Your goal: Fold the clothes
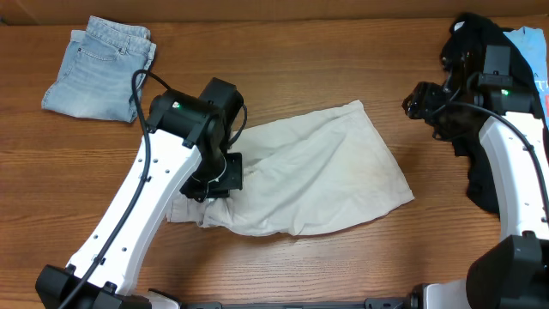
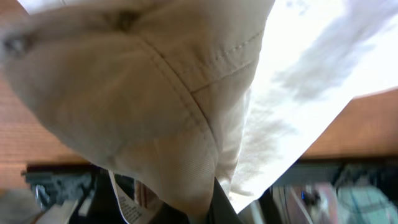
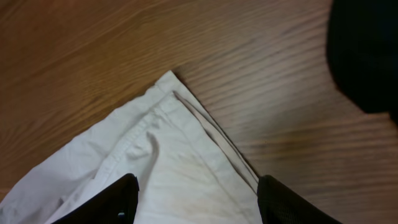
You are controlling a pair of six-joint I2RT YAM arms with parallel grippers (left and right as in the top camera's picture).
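The clothes (image 1: 326, 172), a pale beige pair of shorts, lie crumpled across the middle of the wooden table. My left gripper (image 1: 219, 176) is at their left end and is shut on the fabric. In the left wrist view the lifted cloth (image 2: 155, 106), with a seam and a label, hangs from the jaws (image 2: 211, 211) and fills the frame. My right gripper (image 1: 416, 103) is open and empty, hovering just right of the clothes' far right corner. In the right wrist view that corner (image 3: 174, 149) lies between and ahead of the spread fingers (image 3: 196, 205).
A folded light-blue denim garment (image 1: 99, 69) lies at the back left. A black garment (image 1: 480, 51) and a blue piece (image 1: 532, 47) lie at the back right under the right arm; the black one also shows in the right wrist view (image 3: 367, 56).
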